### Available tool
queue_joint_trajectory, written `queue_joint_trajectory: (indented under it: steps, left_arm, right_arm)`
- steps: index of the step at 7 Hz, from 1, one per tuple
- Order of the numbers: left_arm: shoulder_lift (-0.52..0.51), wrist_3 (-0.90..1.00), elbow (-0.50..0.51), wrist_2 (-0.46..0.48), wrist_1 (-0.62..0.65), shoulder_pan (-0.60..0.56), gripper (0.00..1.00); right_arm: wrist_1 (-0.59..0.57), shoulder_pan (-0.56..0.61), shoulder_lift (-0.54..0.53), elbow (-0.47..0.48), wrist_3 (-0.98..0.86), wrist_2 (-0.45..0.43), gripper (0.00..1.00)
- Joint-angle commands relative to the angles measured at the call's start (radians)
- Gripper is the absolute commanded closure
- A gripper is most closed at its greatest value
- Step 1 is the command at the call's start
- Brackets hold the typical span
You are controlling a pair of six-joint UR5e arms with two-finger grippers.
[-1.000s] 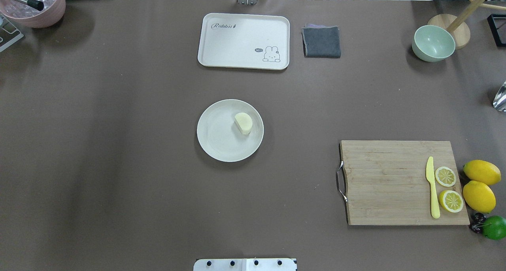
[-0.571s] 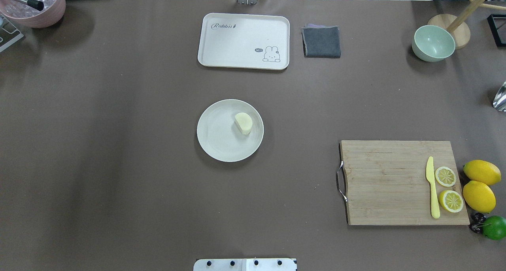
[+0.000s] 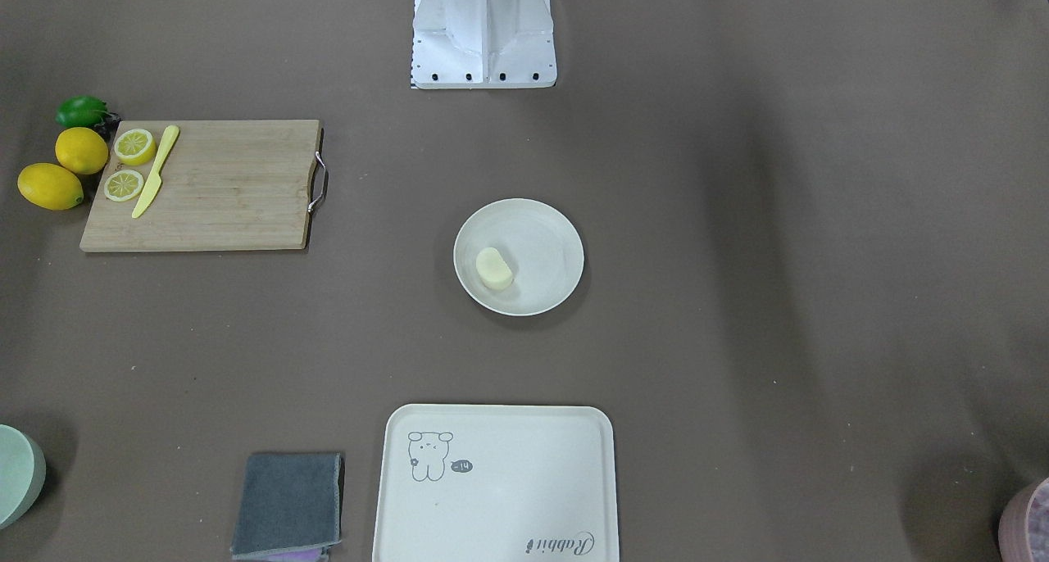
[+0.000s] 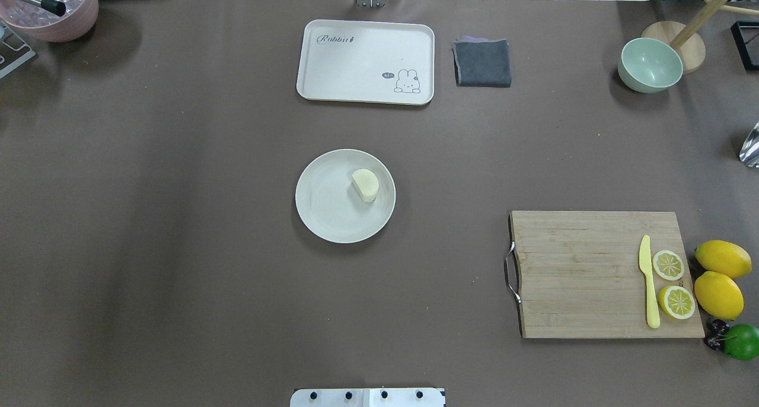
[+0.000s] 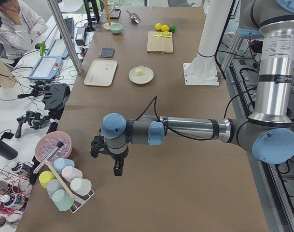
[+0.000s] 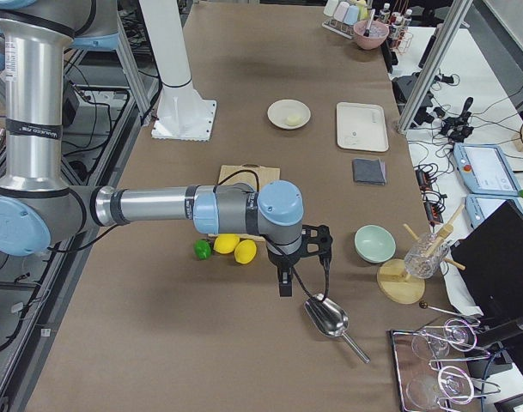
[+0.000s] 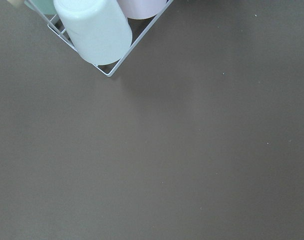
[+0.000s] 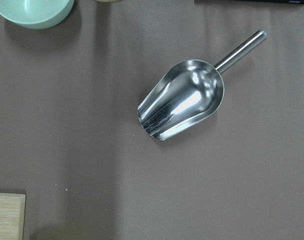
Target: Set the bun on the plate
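Note:
The pale cream bun lies on the right part of the round off-white plate at the middle of the table; the front-facing view shows the bun on the plate too. No gripper is near it. My left gripper hangs over bare table by the cup rack at the far left end. My right gripper hangs over the far right end, next to the steel scoop. Both show only in the side views, so I cannot tell whether they are open or shut.
A cream tray and a grey cloth lie beyond the plate. A cutting board with a yellow knife, lemon slices and lemons is at the right. A green bowl, a steel scoop and a cup rack sit at the ends.

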Motion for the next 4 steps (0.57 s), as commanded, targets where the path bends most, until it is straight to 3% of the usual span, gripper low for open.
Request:
queue_joint_trajectory:
  steps: [1, 4]
  left_arm:
    - [0.002, 0.0, 0.0, 0.0, 0.0, 0.001, 0.02]
    - [0.003, 0.002, 0.001, 0.0, 0.0, 0.004, 0.02]
  right_arm:
    - [0.0, -0.003, 0.0, -0.001, -0.001, 0.002, 0.0]
    - [0.0, -0.007, 0.001, -0.001, -0.001, 0.002, 0.0]
